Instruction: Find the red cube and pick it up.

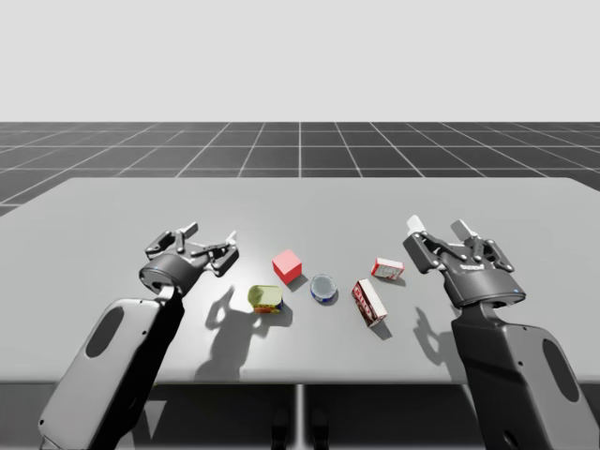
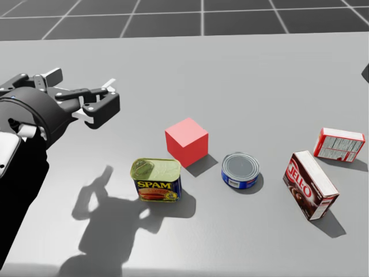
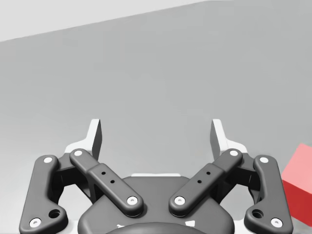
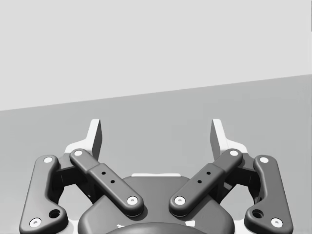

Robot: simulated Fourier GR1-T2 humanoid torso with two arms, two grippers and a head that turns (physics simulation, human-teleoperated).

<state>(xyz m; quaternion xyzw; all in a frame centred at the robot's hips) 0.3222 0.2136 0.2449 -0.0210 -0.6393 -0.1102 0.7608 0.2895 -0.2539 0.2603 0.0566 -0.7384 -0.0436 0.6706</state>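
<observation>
Lying just right of my left claw (image 1: pixel 208 236), the red cube (image 1: pixel 287 265) sat nearer it than my right claw (image 1: pixel 438 227) — both claws gaped empty.

Bright, uneven light across the bench (image 1: pixel 112 216), and some glare at its left front. Shadows drop toward me and slightly right, so the light sits high, off beyond the far left. In the high view the left claw (image 1: pixel 206 239) throws a dark, sharp-edged shape onto the bench beside the tin (image 1: pixel 266 298). The right claw (image 1: pixel 439 228) casts a fainter one below itself. The cube (image 2: pixel 186 140) lays a short shadow at its right foot, and the can (image 2: pixel 240 171) and the brown box (image 2: pixel 310 184) do the same. Edges are crisp, with no blur and no bending at the borders. The floor (image 1: pixel 300 150) beyond is dark.
</observation>
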